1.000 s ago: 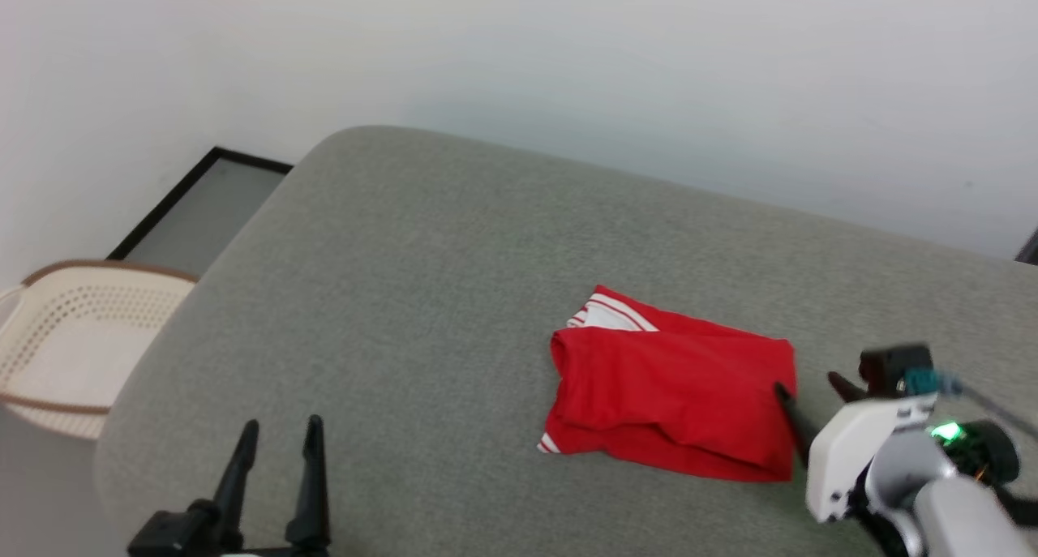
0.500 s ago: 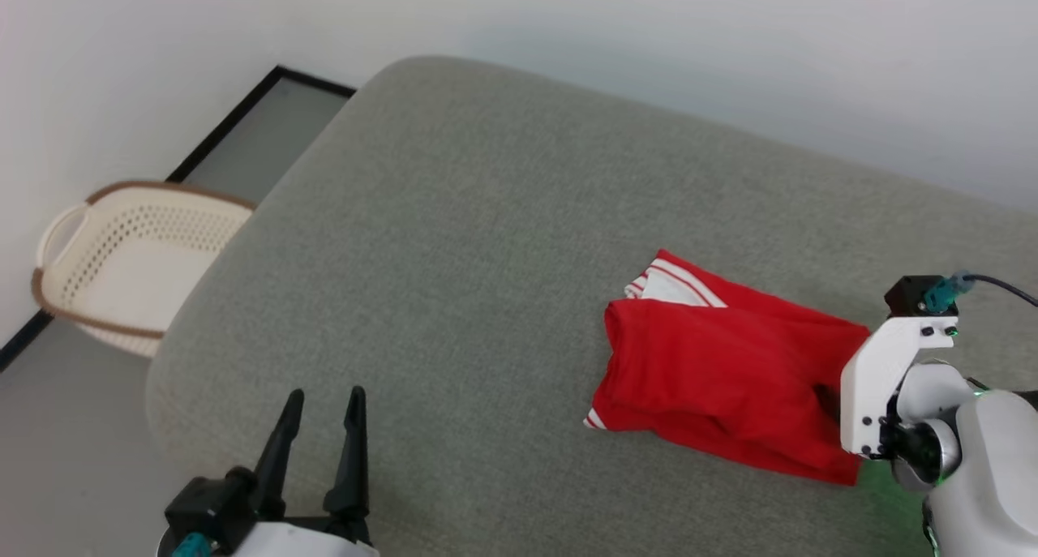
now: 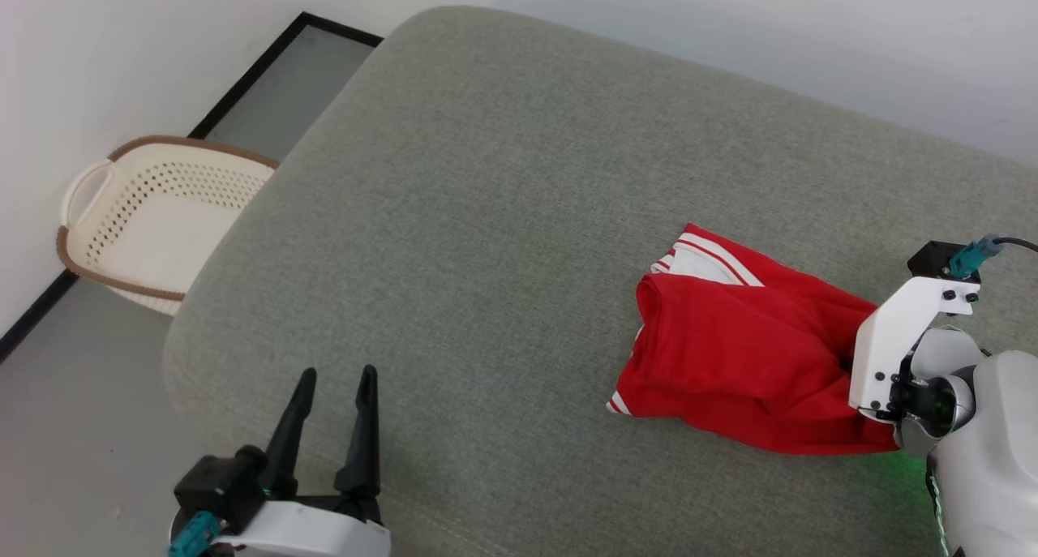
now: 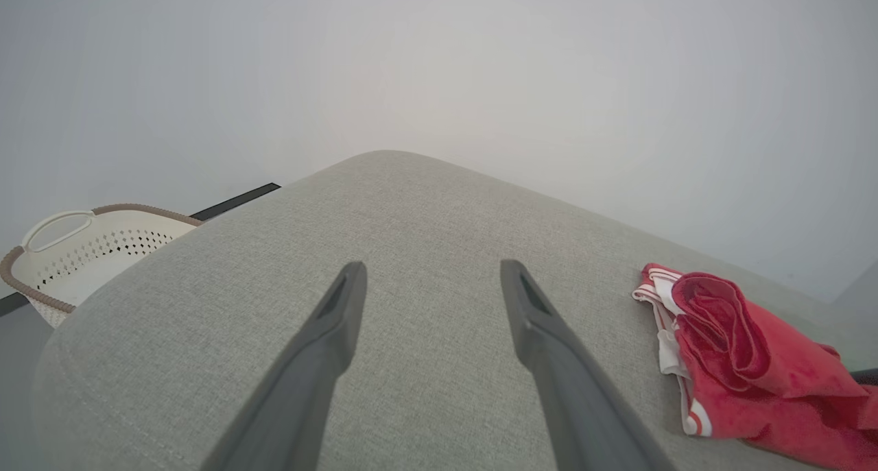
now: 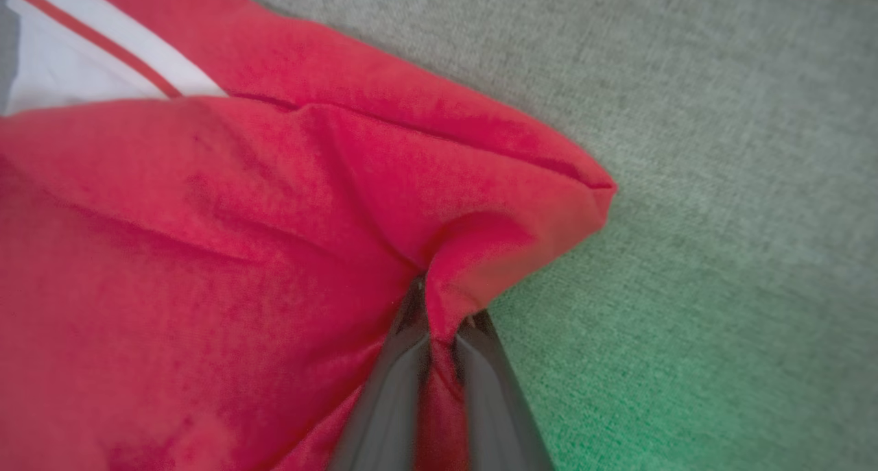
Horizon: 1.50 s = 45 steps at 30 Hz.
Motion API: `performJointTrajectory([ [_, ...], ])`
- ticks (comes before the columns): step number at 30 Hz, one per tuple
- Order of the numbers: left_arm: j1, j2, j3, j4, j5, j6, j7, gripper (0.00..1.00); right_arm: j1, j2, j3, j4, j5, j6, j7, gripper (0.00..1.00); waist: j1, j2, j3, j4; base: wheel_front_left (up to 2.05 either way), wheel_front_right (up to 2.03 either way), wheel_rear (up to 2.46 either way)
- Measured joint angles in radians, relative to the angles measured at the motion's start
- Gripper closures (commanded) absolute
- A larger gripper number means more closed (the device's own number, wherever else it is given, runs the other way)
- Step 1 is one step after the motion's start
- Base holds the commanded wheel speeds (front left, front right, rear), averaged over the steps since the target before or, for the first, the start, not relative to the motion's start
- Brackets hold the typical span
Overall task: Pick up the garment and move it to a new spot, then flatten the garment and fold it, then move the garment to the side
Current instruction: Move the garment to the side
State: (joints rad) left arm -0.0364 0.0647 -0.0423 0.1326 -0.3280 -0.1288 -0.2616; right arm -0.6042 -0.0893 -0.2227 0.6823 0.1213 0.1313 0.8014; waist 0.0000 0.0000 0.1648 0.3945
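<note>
My right claw [image 5: 439,313] is pinched shut on the right edge of the folded garment [image 3: 730,354], which stretches leftward toward my open left claw [image 3: 334,376], well apart.

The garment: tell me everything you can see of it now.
The garment is a red knit shirt, folded into a wrinkled bundle. A white sleeve with red stripes peeks out at its far edge; striped trim shows at the near left corner. It lies on the grey upholstered surface, and the right gripper is shut on a fold at its right edge.
</note>
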Motion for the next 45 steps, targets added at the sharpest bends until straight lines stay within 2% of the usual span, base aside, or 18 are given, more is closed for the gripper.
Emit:
performJointTrajectory([
  [9,-0.002,0.005,0.014,-0.01,0.0,0.0,0.0,0.0,-0.023,-0.015,0.002,0.019,-0.003,0.005,-0.029,1.0,0.0,0.0,-0.001,-0.034,0.0,0.0,0.0],
  [18,-0.009,0.026,0.014,-0.028,0.002,0.0,0.0,0.0,-0.053,-0.133,0.024,0.02,0.022,0.002,-0.056,1.0,0.0,0.0,0.007,-0.097,0.0,0.0,0.0],
  [29,-0.077,0.07,-0.021,-0.04,-0.011,0.0,0.0,0.0,-0.118,-0.255,0.053,0.022,0.065,0.0,-0.103,1.0,0.0,0.0,0.042,-0.22,0.0,0.0,0.0],
  [45,-0.216,0.131,-0.069,-0.03,-0.023,0.0,0.0,0.0,-0.18,-0.375,0.074,0.04,0.106,0.0,-0.179,1.0,0.0,0.0,0.143,-0.411,0.0,0.0,0.0],
])
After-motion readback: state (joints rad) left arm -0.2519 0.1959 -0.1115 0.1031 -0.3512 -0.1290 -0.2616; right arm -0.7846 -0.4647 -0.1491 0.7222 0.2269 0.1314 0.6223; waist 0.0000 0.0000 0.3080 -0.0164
